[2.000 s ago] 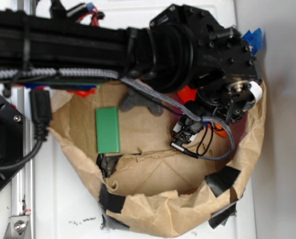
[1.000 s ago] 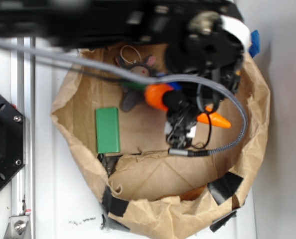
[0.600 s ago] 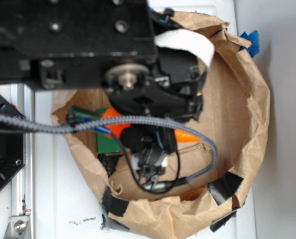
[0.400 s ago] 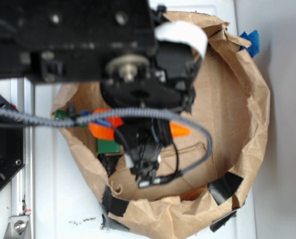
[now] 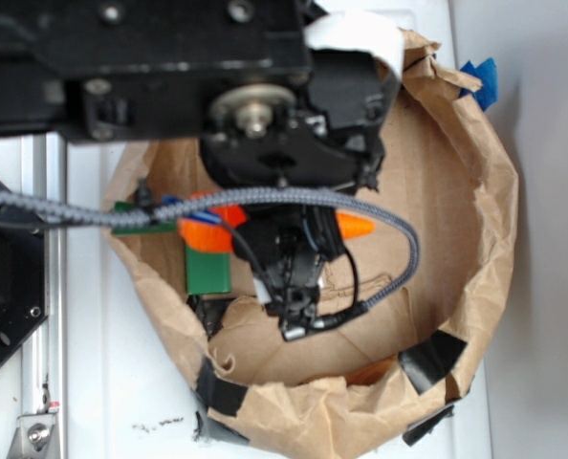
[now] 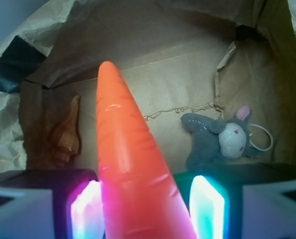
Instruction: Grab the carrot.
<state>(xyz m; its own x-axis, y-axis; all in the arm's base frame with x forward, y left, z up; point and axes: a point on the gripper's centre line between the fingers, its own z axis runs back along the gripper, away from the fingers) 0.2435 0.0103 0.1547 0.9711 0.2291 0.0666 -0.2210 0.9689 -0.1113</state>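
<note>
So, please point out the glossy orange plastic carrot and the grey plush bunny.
Glossy orange plastic carrot (image 6: 130,174), wrist view, middle of its body between the gripper fingers.
Grey plush bunny (image 6: 222,139), wrist view, its pale face.

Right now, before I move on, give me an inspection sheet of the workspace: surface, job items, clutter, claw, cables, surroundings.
Surface: brown paper bag, rim patched with black tape.
Job items: carrot between the claw fingers, tip pointing away from the wrist camera, above the bag floor.
Clutter: grey plush bunny on the bag floor; green block partly under the arm.
Claw: shut on carrot.
Cables: braided grey cable looping beside the claw.
Surroundings: white table, metal rail, blue tape.
</note>
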